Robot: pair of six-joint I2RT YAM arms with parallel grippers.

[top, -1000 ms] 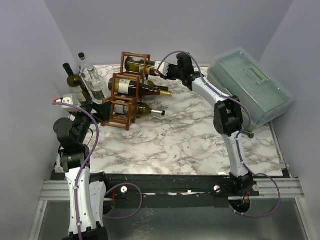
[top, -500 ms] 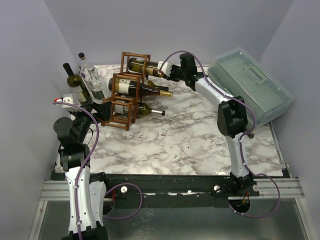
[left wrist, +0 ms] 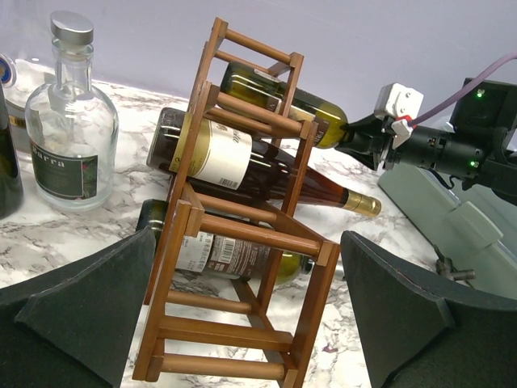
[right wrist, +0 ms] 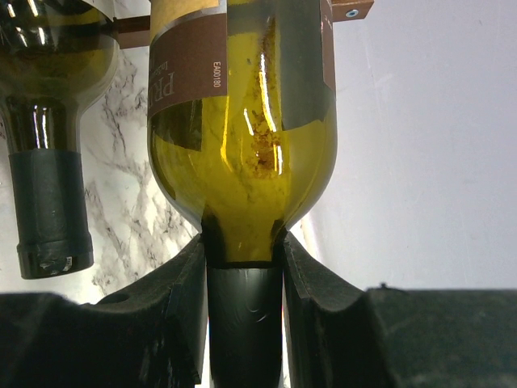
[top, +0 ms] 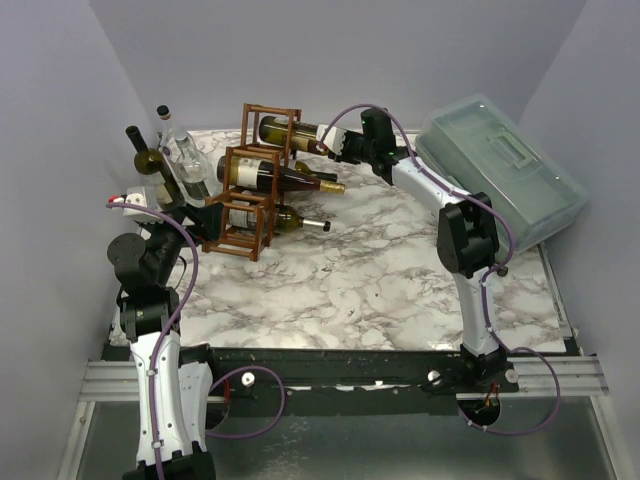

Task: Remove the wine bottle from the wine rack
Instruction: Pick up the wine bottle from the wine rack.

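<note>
The right gripper (right wrist: 242, 246) clamps the top bottle's (right wrist: 242, 121) neck in the rack (left wrist: 258, 233); the left gripper (left wrist: 247, 242) gapes wide nearby.

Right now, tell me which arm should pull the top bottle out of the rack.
Right. The right gripper is shut on the top bottle at its neck, in line to draw it out. The left gripper sits open beside the rack, at the end away from the necks.

The wine bottle (right wrist: 242, 121) runs past the right wrist view's top edge, its mouth hidden inside the right tool (right wrist: 242, 275); whether the left tool (left wrist: 248, 234) touches the wine rack (left wrist: 196, 153) is unclear.
</note>
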